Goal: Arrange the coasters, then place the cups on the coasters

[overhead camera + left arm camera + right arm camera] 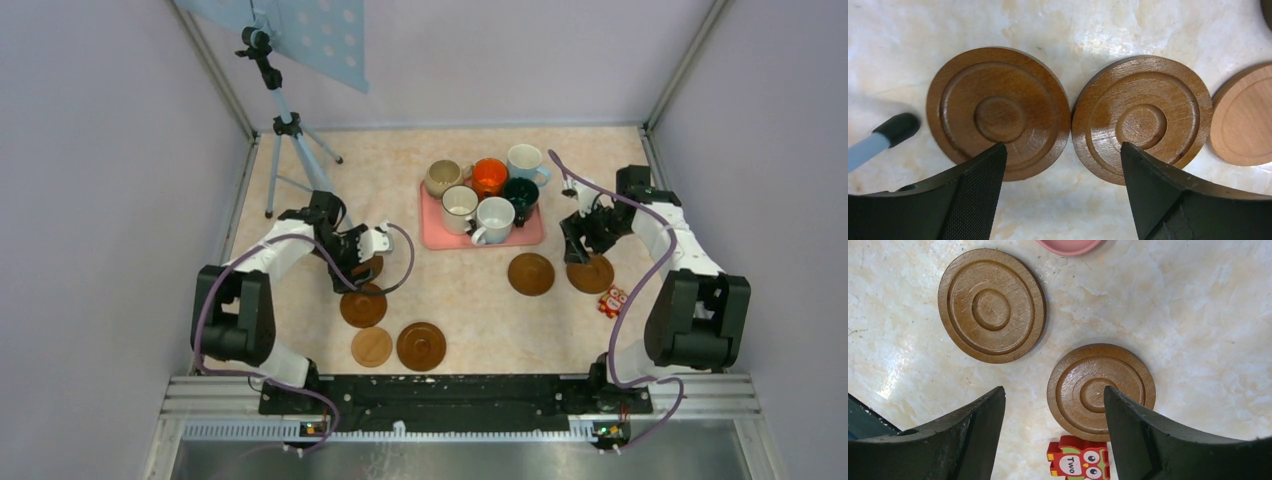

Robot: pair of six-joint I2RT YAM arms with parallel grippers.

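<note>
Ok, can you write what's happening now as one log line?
left pincer: open over two dark coasters | right pincer: open over a dark coaster | cups: at pink tray, none placed

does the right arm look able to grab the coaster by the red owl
Probably yes: the right gripper hangs open over that coaster, nothing on top; the owl crowds one edge.

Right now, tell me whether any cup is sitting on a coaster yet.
No: the cups are all grouped at the pink tray, while the coasters lie bare on the table.
</note>
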